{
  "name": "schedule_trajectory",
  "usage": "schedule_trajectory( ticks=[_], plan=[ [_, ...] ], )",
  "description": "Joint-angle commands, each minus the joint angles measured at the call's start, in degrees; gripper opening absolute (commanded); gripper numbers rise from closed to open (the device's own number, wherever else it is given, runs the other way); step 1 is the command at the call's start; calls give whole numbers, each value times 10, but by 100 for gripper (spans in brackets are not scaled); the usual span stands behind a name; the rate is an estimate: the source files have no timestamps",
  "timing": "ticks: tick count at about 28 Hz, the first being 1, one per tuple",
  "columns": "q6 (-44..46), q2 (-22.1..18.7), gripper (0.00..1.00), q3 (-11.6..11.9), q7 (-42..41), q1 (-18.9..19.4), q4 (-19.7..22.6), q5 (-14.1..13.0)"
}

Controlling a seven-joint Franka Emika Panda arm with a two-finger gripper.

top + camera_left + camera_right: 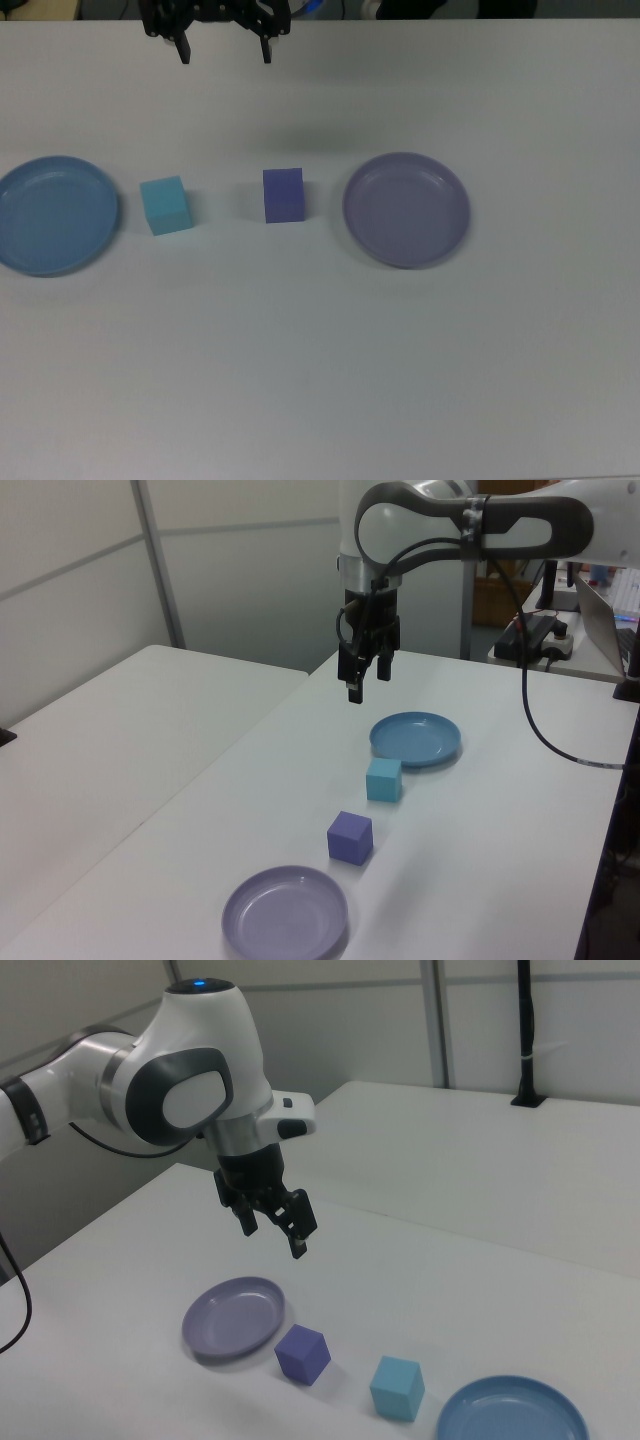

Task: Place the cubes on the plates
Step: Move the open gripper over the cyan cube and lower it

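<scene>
Four things lie in a row on the white table. In the top view, from left to right, they are the sky-blue plate point(55, 215), the cyan cube point(166, 204), the indigo cube point(283, 194) and the lavender plate point(407, 209). Both plates are empty: blue point(415, 737) point(512, 1415), lavender point(285, 913) point(233, 1318). The cyan cube point(384, 780) point(397, 1388) and indigo cube point(350, 837) point(302, 1353) rest on the table between them. My gripper point(225, 52) point(367, 683) point(274, 1240) hangs open and empty, high above the table, behind the two cubes.
A second white table point(100, 730) stands beside this one, across a narrow gap. A black post point(527, 1030) rises from it. A laptop point(610, 615) and cables point(535, 630) lie near the arm's base at the left view's right.
</scene>
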State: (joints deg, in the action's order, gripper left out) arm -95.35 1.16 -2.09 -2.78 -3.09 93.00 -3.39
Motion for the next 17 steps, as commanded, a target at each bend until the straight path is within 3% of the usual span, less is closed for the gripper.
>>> schedule_trajectory(
  ticks=[1,6,11,15,17],
  plan=[
    [2,27,100,-5,-11,1,-7,13],
    [-25,44,100,-4,-38,-1,-5,16],
    [-27,67,100,-1,-143,-4,-3,44],
    [-42,79,100,1,-161,-9,2,61],
    [-69,81,100,2,-162,-10,28,81]
  ],
)
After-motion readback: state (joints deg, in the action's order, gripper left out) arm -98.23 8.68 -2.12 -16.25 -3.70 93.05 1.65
